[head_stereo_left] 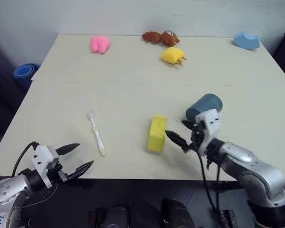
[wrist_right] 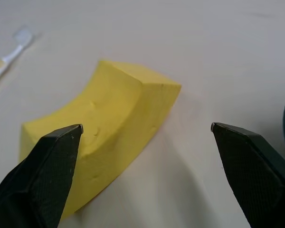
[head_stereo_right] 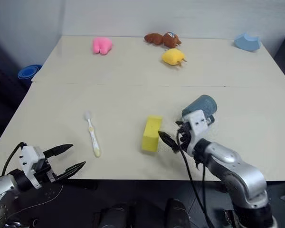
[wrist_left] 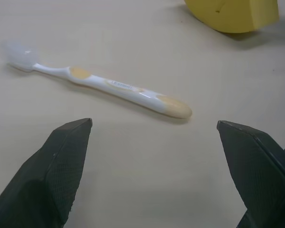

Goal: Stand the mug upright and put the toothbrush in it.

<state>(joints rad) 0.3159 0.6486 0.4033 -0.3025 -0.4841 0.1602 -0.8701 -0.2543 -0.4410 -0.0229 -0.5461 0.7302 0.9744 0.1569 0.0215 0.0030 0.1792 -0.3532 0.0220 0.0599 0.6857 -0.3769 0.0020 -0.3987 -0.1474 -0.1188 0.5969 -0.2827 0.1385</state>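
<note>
Two black grippers, both wide open, nothing held: left gripper [head_stereo_left: 78, 156] near small yellow-and-white toothbrush [head_stereo_left: 97, 133], right gripper [head_stereo_left: 179, 135] between yellow foam block [head_stereo_left: 157, 132] and dark blue mug [head_stereo_left: 204, 107] lying sideways. Could bump block or roll mug away.

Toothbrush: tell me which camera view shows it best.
The left wrist view: the toothbrush lies whole and close on the table, bristle head, white neck and pale yellow handle all plain. Both eye views show it small, between the left tool and the yellow block. The right wrist view catches just its head end at the edge.
</note>
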